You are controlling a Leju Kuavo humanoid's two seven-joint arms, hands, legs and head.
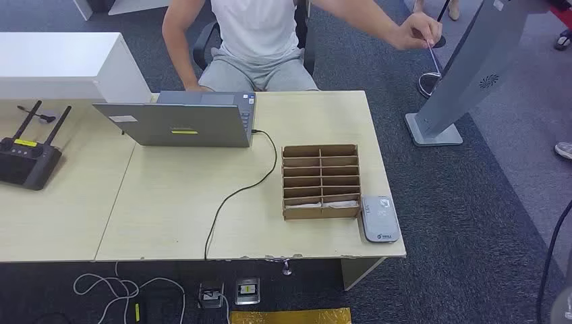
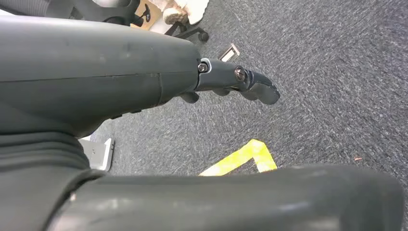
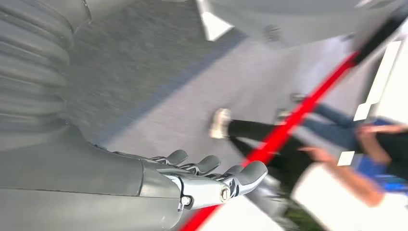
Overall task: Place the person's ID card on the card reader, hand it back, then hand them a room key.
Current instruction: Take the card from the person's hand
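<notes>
A person sits behind the table and stretches an arm out to the right; their hand (image 1: pixel 417 31) pinches a thin pale card (image 1: pixel 434 58) that hangs down off the table's far right. The grey card reader (image 1: pixel 379 217) lies flat at the table's front right corner, beside a cardboard slot box (image 1: pixel 320 181) whose nearest slots hold white cards (image 1: pixel 305 201). My left hand (image 2: pixel 234 82) hangs over the grey carpet, fingers stretched out and holding nothing. My right hand (image 3: pixel 211 177) is also empty with fingers spread; its wrist view is blurred.
A grey laptop (image 1: pixel 181 123) stands open at the back of the table (image 1: pixel 168 202), its black cable (image 1: pixel 233 197) running to the front edge. A black remote controller sits far left. A slanted grey stand (image 1: pixel 452 88) rises on the carpet to the right.
</notes>
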